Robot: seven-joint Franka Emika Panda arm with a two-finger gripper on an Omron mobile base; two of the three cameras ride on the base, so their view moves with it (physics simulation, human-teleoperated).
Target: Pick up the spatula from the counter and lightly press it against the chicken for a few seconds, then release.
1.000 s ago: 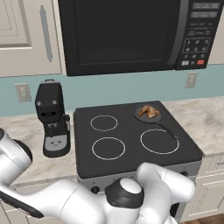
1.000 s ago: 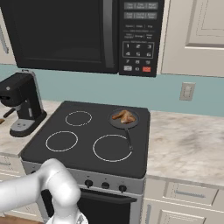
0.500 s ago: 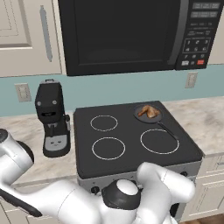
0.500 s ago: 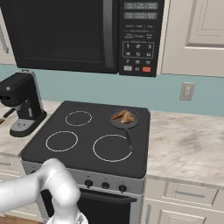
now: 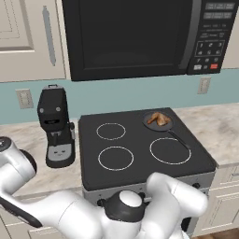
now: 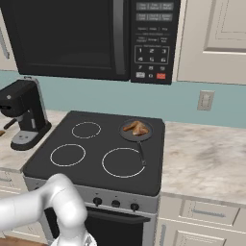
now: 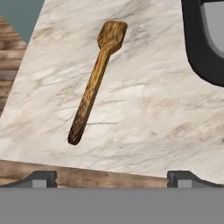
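Over marble table (image 7: 153, 109): end effector (image 7: 116, 178) open, empty, above flat brown wooden spatula (image 7: 94, 83).
Risk: it lies off-centre and oblique, so closing could skid it away.

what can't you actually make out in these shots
Hand view: dark rounded object right of the brown wooden spatula, cut off by the top and right edges; identity unclear.
Right base view: black microwave's keypad, labels too small to read.
Left base view: black stove's front panel, mostly hidden by the white arm.
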